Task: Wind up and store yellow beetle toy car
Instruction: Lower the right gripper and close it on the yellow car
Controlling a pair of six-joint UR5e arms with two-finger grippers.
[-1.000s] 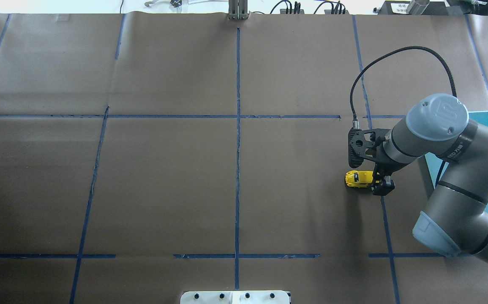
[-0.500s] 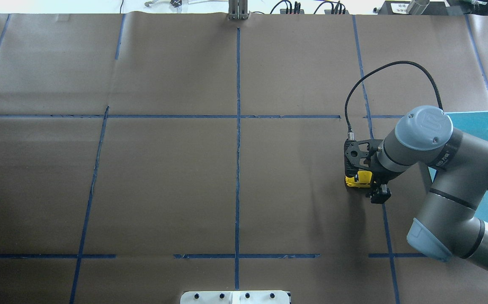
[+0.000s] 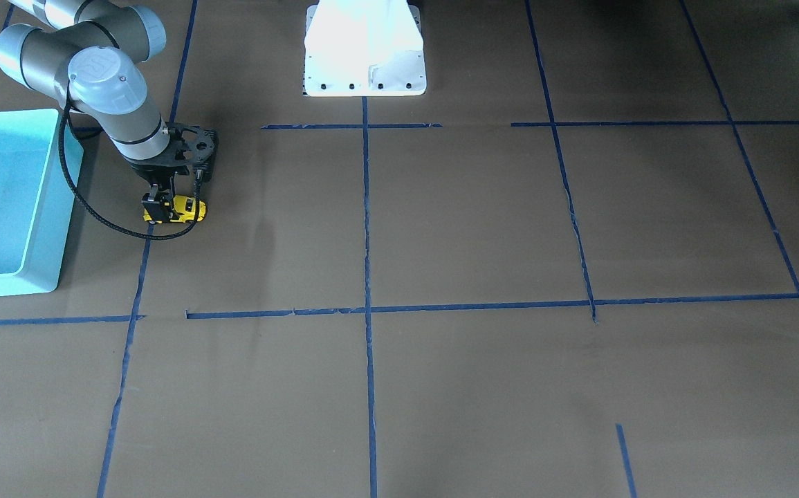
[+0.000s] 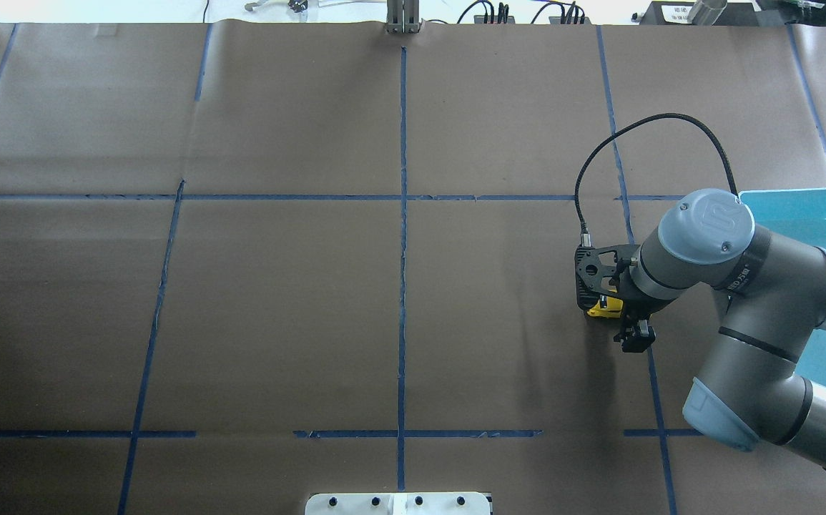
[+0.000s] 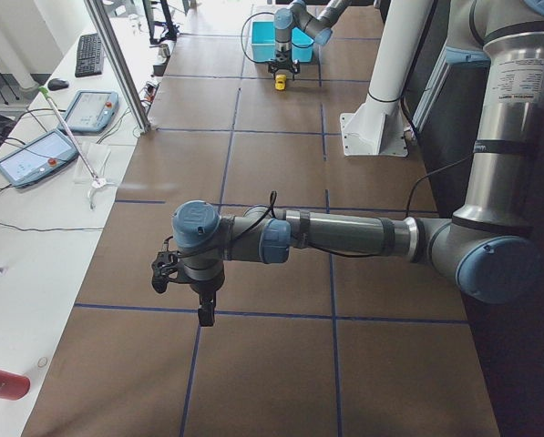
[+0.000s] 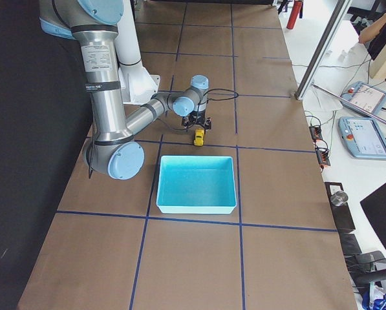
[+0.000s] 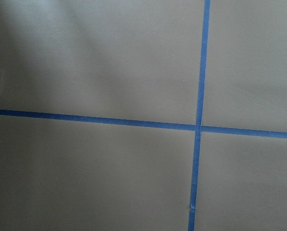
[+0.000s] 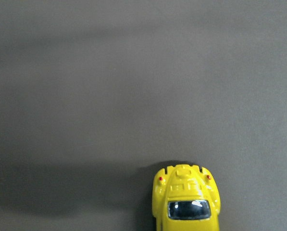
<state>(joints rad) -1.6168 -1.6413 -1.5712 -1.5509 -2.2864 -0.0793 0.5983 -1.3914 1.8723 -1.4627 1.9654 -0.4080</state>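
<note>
The yellow beetle toy car [image 4: 606, 309] stands on the brown table paper, a little way left of the turquoise bin [image 4: 799, 200]. My right gripper [image 4: 627, 318] hangs low over the car's front end, pointing down. Its jaws look open, one dark finger [image 4: 634, 336] showing on the side nearer the robot and the other hidden under the camera mount. The front-facing view has the car [image 3: 188, 209] beside a finger [image 3: 152, 206]. Only the car's rear [image 8: 186, 202] shows in the right wrist view. My left gripper [image 5: 203, 309] hovers over bare paper; I cannot tell its state.
The bin [image 3: 46, 207] lies open at the table's right end, behind my right arm. Blue tape lines [image 4: 402, 250] divide the paper. The white robot base [image 3: 364, 55] stands at the near edge. Tablets and a person's arm [image 6: 374, 26] are beyond the table.
My right arm has swung toward the view's left and closer over the car, so the camera mount now covers most of it. The car has stayed in place.
</note>
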